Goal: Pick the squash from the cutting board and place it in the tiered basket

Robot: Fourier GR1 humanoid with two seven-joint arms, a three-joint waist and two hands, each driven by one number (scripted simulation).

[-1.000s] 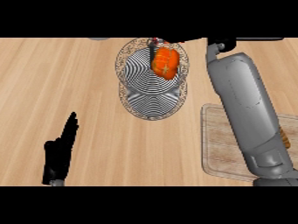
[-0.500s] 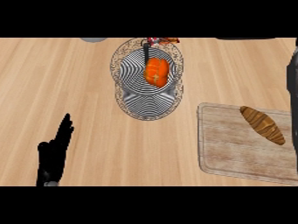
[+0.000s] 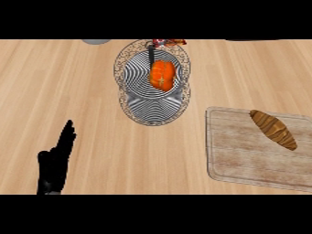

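Right arm has withdrawn out of view; orange squash (image 3: 162,75) sits in wire tiered basket (image 3: 126,73), placed; black left hand (image 3: 56,162) rests open near-left

A kitchen: wooden counter (image 3: 63,82) with a cutting board (image 3: 253,160), bread (image 3: 273,129) and a tiered basket (image 3: 134,98).

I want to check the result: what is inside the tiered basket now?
The orange squash lies in the upper tier of the tiered basket. The lower tier shows nothing where it is visible, but the upper tier covers a large part of it.
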